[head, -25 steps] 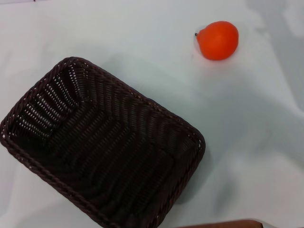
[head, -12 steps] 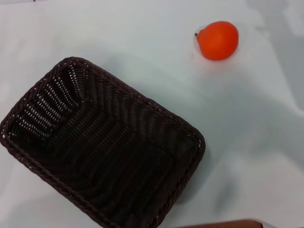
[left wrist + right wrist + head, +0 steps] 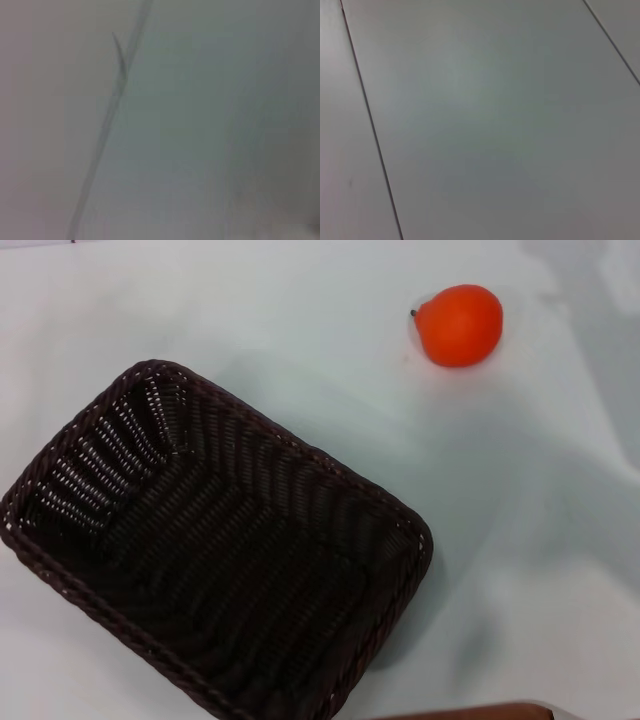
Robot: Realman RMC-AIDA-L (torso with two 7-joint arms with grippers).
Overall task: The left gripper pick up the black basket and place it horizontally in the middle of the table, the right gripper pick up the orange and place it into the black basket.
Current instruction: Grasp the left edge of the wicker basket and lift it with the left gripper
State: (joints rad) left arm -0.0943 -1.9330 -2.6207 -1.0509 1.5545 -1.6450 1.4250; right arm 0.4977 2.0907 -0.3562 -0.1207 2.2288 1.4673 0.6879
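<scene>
**Q:** Wicker, dark and woven: where is it found, and has anything been shifted over the last second?

**A:** The black basket (image 3: 215,550) is seen on the left and near part of the worktop (image 3: 300,330) in the head view, lying askew, with its long axis running diagonally and its mouth facing up. Nothing is seen inside it. Against the earlier head pictures, no shift is noticed; at most a hair's difference in the outline, too slight to be called a move.

**Q:** And further to the right?

**A:** The orange (image 3: 459,325) is found on the far right part of the worktop, well apart from the basket, with its small dark stem turned toward the left. It, too, is unchanged from a second ago.

**Q:** Can places be given relative to the fingers?

**A:** Not from these views. Neither the left gripper nor the right gripper is shown anywhere, so no fingers can be described as apart or together. Only pale flat surfaces crossed by thin dark lines are shown in the two wrist views; neither basket nor orange appears there.

**Q:** What is meant for the task, then?

**A:** It is judged that nothing has yet been started. The basket has still to be taken by the left side, turned level and set in the middle; only then can the orange be brought over by the right side and dropped in.
</scene>
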